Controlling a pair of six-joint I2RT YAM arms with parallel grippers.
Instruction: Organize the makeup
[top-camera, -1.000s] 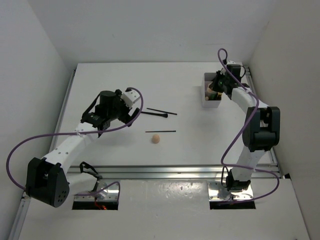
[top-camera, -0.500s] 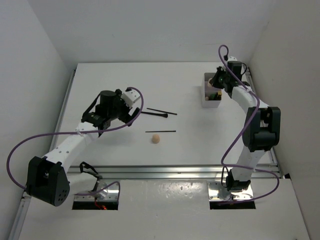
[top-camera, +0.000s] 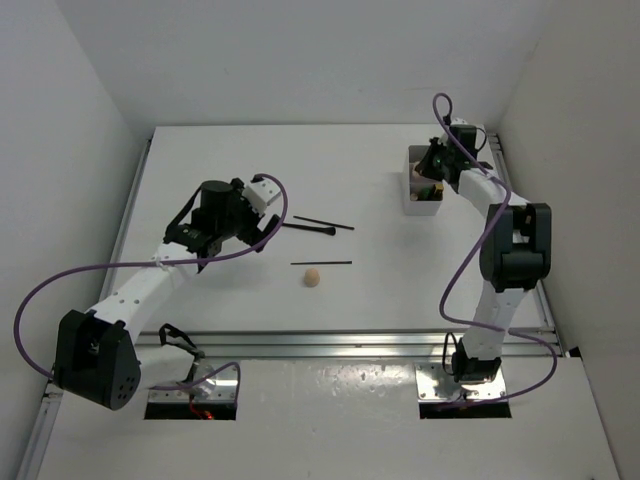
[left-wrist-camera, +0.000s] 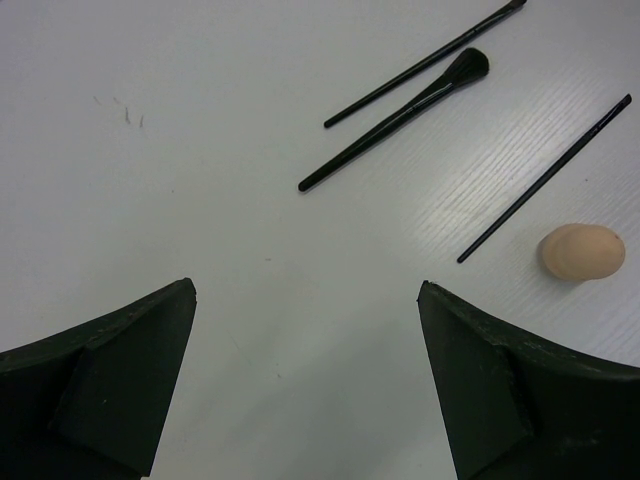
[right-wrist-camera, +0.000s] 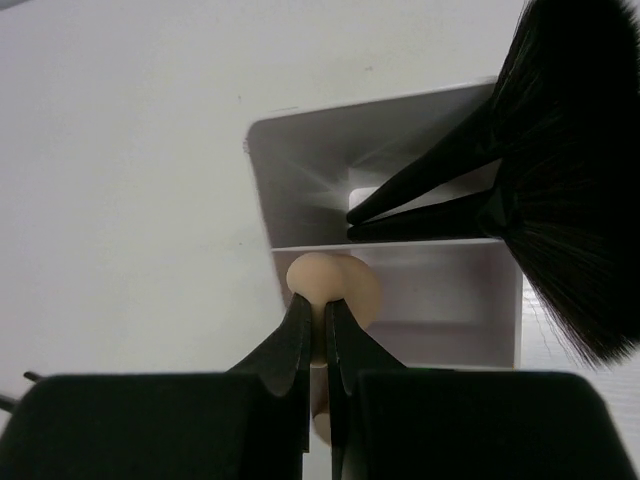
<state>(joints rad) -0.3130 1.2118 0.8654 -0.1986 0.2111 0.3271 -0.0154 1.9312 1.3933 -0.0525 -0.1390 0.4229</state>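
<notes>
Right gripper (right-wrist-camera: 318, 310): fingers closed hard on a peach sponge (right-wrist-camera: 345, 280), which is squeezed thin between the tips, its rounded end bulging just beyond them. Beyond and below the tips the three-compartment box (right-wrist-camera: 300, 170) is seen. The sponge is held over the middle compartment, close to the far divider. In the farthest compartment black brushes (right-wrist-camera: 430, 170) are leaned, fluffy heads spread right of the fingers.

Judged: drop-off in hand. The sponge is best lowered under the rim before the grip is eased, and eased slowly, since compressed foam may spring out. The brush heads should be left untouched.

Left gripper (left-wrist-camera: 306, 287): fingers spread wide, nothing held, above the table (left-wrist-camera: 150, 150). Ahead and right of them a loose brush (left-wrist-camera: 400, 115), two thin pencils (left-wrist-camera: 545, 178) and a second sponge (left-wrist-camera: 582, 251) are laid, not yet collected.
</notes>
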